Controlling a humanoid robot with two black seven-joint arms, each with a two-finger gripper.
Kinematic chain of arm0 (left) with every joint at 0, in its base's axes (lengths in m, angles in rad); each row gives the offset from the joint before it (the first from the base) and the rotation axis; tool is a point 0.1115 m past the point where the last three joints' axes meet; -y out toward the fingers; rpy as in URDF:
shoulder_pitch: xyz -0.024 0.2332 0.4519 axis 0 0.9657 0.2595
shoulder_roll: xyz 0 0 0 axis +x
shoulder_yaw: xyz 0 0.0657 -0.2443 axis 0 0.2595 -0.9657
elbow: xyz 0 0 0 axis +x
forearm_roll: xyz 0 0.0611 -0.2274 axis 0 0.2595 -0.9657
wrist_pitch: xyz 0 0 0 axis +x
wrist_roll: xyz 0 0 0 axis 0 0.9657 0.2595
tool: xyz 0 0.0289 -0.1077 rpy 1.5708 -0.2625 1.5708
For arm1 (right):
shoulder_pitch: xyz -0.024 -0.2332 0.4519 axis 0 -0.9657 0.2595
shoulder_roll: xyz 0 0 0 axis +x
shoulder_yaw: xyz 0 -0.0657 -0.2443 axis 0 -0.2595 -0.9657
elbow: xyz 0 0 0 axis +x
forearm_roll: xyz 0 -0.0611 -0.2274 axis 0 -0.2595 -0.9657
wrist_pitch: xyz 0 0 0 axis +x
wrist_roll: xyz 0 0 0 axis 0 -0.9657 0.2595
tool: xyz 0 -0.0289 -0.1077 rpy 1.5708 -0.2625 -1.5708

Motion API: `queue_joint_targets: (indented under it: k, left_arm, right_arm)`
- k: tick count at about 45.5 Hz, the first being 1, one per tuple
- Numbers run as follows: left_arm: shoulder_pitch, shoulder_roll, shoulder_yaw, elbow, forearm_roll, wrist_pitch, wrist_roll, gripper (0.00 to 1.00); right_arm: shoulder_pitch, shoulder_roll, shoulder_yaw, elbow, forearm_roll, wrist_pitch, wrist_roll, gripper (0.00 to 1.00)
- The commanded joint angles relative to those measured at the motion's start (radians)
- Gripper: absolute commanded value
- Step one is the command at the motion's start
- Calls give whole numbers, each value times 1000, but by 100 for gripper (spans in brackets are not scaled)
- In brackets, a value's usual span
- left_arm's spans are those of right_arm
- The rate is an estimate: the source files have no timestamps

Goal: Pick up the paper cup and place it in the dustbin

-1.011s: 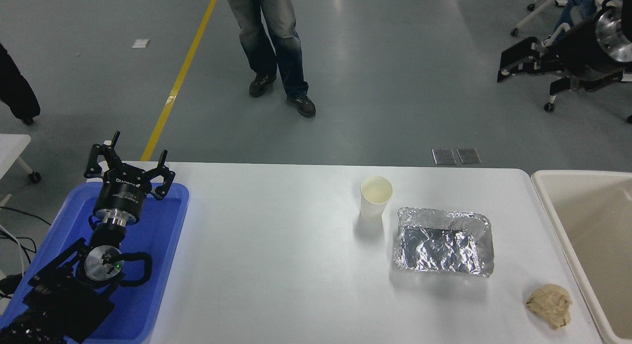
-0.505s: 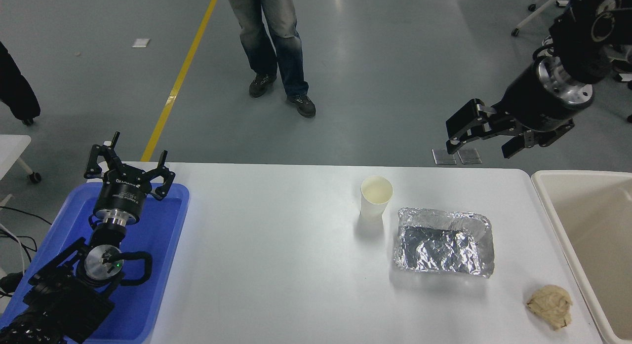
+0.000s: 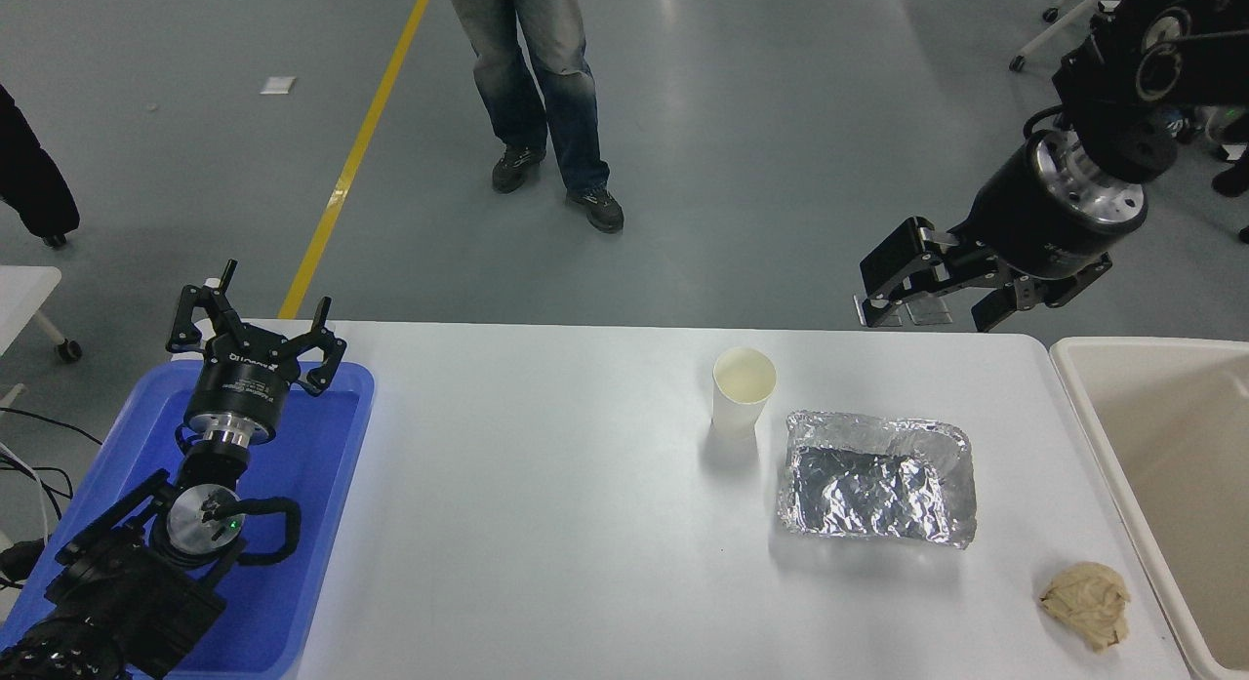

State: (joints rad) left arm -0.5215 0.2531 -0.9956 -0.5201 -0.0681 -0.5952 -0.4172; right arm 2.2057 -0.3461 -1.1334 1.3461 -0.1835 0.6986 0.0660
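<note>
Paper cup point(image 3: 744, 389) upright on white surface point(image 3: 546, 524), just left of foil tray point(image 3: 876, 479). Right tool point(image 3: 932, 295) released, empty, above far edge, apart from cup. Dustbin point(image 3: 1073, 407) at right edge. Left tool point(image 3: 256, 331) released, over blue tub point(image 3: 322, 524).

Matt white paper cup point(image 3: 744, 390), crinkled shiny foil tray point(image 3: 875, 479), crumpled tan paper wad point(image 3: 1085, 602), smooth cream plastic dustbin point(image 3: 1101, 421), glossy blue plastic tub point(image 3: 337, 465), smooth white bench point(image 3: 546, 504)
</note>
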Motion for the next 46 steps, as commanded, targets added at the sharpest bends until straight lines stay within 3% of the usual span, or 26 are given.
queue_joint_targets:
  k: [1, 20, 46]
  left_arm:
    - [0, 0, 0, 0, -1, 0, 0, 100]
    - [0, 0, 0, 0, 1, 0, 0, 100]
    - [0, 0, 0, -1, -1, 0, 0, 100]
  right_arm:
    - [-147, 39, 33, -87, 3, -180, -2, 100]
    - [-454, 157, 122, -269, 16, -458, 0, 100]
    - [-745, 299, 124, -590, 16, -522, 0, 100]
